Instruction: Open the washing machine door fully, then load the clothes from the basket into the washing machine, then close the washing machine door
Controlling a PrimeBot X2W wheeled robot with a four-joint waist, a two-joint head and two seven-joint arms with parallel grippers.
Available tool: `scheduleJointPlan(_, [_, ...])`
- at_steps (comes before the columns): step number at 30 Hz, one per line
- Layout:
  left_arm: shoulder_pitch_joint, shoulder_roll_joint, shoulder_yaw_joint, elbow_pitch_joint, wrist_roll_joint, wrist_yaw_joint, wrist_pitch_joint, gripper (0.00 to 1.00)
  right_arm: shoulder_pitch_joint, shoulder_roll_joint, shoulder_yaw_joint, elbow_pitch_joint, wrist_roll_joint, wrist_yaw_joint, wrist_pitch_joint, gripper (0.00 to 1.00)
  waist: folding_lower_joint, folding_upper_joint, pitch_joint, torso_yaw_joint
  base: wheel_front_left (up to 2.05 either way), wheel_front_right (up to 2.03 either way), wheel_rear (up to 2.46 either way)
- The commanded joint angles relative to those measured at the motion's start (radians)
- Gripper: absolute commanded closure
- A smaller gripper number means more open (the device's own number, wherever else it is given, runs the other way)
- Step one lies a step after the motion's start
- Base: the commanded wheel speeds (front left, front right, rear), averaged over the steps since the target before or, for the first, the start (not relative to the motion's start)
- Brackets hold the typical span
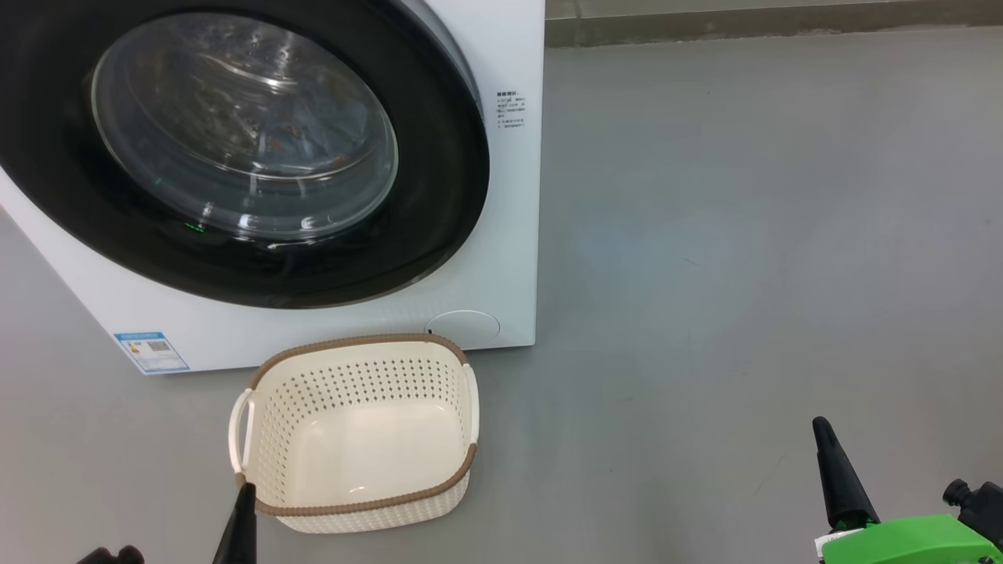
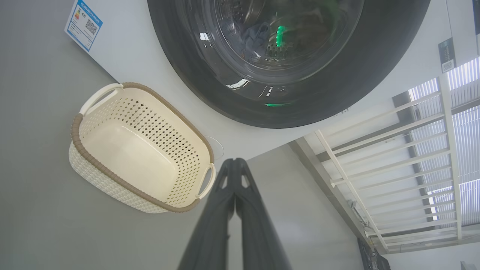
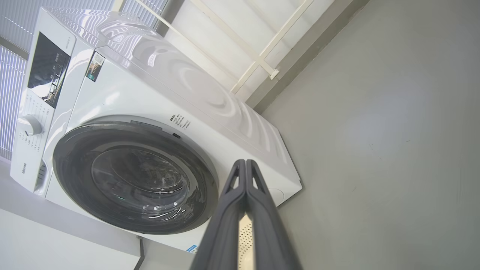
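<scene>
the basket (image 1: 368, 376) sits on the grey floor (image 1: 705, 235), just in front of the washing machine (image 1: 513, 235), and its whole bare bottom shows. the washing machine door (image 1: 439, 196) is shut. behind its glass, the clothes (image 2: 255, 34) lie in the drum. the left gripper (image 1: 248, 492) is squeezed tight on nothing, its tip by the basket's near left corner. the right gripper (image 1: 821, 427) is squeezed tight too, holding nothing, far off to the basket's right.
</scene>
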Motion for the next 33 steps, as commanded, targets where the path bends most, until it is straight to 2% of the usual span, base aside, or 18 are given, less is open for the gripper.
scheduleJointPlan(1, [-0.055,0.017,0.028,-0.018,-0.034,-0.008,0.01,1.0,-0.043,-0.015,0.01,-0.018,0.04,-0.003,0.01,1.0,-0.0001,-0.0001,0.0,0.0,0.0,0.0,0.0])
scheduleJointPlan(33, [-0.1,0.022,0.082,-0.003,-0.334,-0.02,0.102,1.0,-0.086,-0.017,0.001,0.026,0.399,-0.005,0.101,1.0,-0.0001,-0.0001,0.001,0.005,0.0,0.0,0.0])
